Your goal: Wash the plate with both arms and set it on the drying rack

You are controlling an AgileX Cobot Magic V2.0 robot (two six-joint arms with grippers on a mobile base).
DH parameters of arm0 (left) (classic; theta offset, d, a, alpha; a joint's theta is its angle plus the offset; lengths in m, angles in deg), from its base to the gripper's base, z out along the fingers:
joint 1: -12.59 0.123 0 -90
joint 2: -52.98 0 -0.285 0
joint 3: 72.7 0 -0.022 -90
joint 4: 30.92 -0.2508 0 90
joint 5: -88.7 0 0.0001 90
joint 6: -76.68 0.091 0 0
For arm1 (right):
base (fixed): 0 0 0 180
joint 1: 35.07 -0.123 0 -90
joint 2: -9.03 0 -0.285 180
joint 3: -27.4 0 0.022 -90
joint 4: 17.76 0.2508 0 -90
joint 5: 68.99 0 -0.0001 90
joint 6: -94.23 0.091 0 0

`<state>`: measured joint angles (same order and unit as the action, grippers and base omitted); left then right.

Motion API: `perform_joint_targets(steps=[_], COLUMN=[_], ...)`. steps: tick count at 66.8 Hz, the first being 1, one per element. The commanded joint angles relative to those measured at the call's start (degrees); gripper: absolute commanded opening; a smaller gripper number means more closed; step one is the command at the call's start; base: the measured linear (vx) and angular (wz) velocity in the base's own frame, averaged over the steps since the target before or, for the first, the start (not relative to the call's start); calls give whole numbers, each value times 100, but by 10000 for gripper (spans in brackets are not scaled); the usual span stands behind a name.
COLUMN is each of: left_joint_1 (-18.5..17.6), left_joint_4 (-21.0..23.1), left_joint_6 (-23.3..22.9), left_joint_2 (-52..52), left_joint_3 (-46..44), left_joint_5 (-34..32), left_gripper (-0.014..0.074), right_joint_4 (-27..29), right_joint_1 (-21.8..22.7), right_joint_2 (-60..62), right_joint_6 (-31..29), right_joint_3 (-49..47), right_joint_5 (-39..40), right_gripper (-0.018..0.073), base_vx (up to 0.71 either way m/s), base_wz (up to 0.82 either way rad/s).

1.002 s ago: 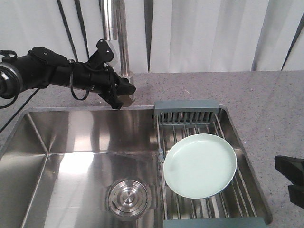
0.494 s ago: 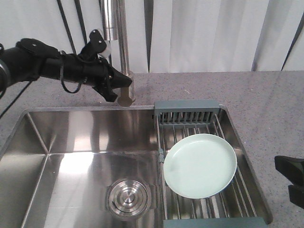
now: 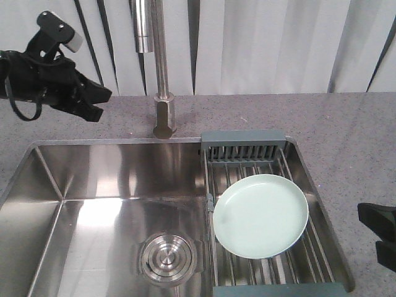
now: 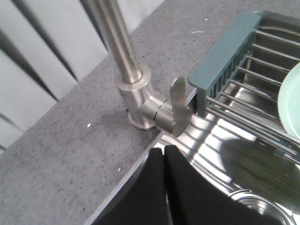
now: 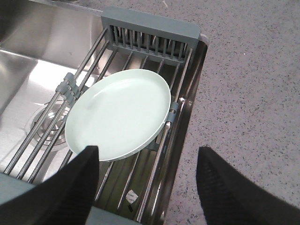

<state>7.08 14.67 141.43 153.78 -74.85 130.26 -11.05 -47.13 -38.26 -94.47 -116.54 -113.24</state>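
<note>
The pale mint-green plate [image 3: 261, 215] is seen lying flat on the steel rods of the drying rack [image 3: 246, 140], which is set across the right end of the sink basin [image 3: 99, 185]; its slotted blue-grey end piece lies toward the faucet [image 3: 162, 93]. The left gripper [image 3: 93, 102] is held in the air above the grey speckled countertop [image 3: 346, 124], well to the left of the faucet (its fingers are pressed together in the wrist view, with nothing between them). The right gripper [image 5: 145, 180] is spread wide and empty, held in the air over the countertop, off to the right of the rack and the plate.
</note>
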Motion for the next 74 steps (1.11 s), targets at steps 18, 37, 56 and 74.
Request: perform_joint_targets(steps=[18,37,56,74], left_joint_1=[6,6,6,6], left_joint_4=[-2565,-4233,-4211,-4211], left_joint_6=[-3520,-5804,-6149,-6340], left_joint_2=[-1809,-3063,-4277,-5360], left_joint_3=[1175,1960,3092,3938], left_joint_5=[-566,-444,-444,-639], left_gripper=[-8,-8,-8,-7], right_joint_4=[-2,-2,-2,-2], right_joint_1=[27,27,27,27], right_joint_2=[4,4,4,4], right_joint_6=[-32,-32,-32,-32], right_joint_3=[-139,-139,-139,-139], right_joint_5=[334,334,334,335], right_gripper=[435,435,435,435], base_vx=[0,0,0,0], base_wz=[0,0,0,0])
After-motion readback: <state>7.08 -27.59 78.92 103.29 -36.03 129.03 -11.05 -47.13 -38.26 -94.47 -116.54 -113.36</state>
